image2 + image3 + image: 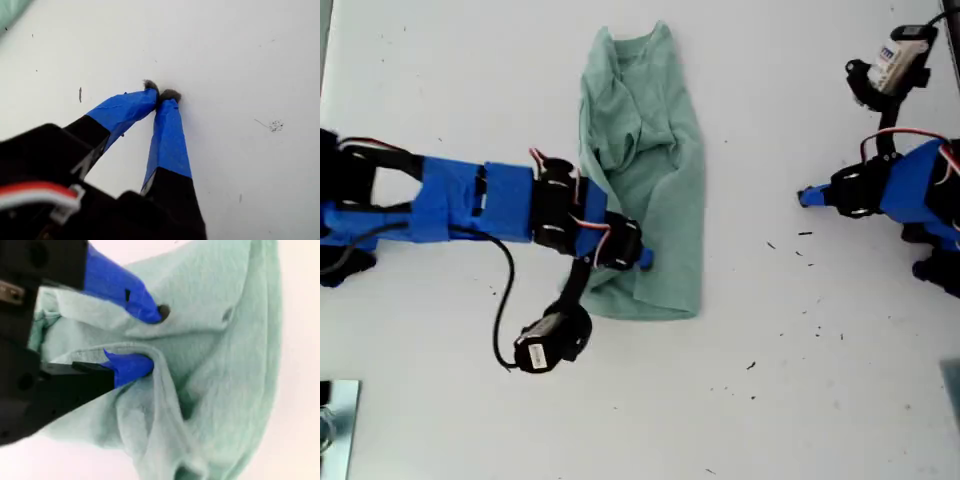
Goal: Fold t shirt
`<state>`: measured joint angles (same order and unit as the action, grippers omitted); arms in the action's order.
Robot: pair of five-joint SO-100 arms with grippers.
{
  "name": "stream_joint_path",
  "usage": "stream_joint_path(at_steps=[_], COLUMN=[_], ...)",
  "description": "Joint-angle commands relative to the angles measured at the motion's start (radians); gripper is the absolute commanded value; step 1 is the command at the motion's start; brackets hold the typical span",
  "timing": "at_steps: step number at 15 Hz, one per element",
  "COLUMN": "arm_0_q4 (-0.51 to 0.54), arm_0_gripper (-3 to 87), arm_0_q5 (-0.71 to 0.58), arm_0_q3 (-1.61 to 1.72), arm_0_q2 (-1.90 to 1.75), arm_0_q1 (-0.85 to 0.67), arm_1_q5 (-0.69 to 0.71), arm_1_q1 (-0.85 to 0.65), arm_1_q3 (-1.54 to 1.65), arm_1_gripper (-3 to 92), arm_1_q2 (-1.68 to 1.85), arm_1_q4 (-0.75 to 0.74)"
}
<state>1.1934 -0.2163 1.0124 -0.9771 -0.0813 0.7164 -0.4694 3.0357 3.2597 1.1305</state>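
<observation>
The pale green t shirt [650,150] lies bunched and folded lengthwise in the middle of the white table [800,380], collar end towards the far edge. My second gripper [642,258] reaches in from the exterior view's left onto the shirt's near part. In the second wrist view its blue fingers [145,307] pinch a ridge of the t shirt [225,365], so my second gripper [150,337] is shut on cloth. My first gripper [803,197] sits at the exterior view's right, shut on nothing over bare table, apart from the shirt. The first wrist view shows my first gripper [162,92] with tips touching and a sliver of t shirt [10,10].
A black wrist camera on a cable [545,345] hangs near the second arm, and another camera [895,60] is by the first arm. Dark specks [805,235] dot the table. A shiny object [335,420] sits at the exterior view's lower left corner.
</observation>
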Motion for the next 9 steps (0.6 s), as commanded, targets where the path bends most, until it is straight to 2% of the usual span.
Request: stream_joint_path(at_steps=[1,3,6,9], arm_0_q4=[-0.021,0.150,0.337,0.370], arm_0_gripper=[25.2,27.1,12.6,11.4], arm_0_q5=[0.002,0.005,0.014,-0.048], arm_0_q3=[-0.124,-0.107,-0.055,0.216], arm_0_q2=[0.150,0.034,-0.400,-0.811], arm_0_q1=[0.015,0.006,-0.002,-0.035], arm_1_q5=[-0.002,-0.005,-0.006,-0.006], arm_1_q1=[0.008,0.011,0.008,0.006], arm_1_q3=[0.018,0.020,0.020,0.020], arm_1_gripper=[2.5,2.5,2.5,2.5], arm_1_q2=[0.015,0.020,0.020,0.020], arm_1_q4=[0.005,0.008,0.008,0.008])
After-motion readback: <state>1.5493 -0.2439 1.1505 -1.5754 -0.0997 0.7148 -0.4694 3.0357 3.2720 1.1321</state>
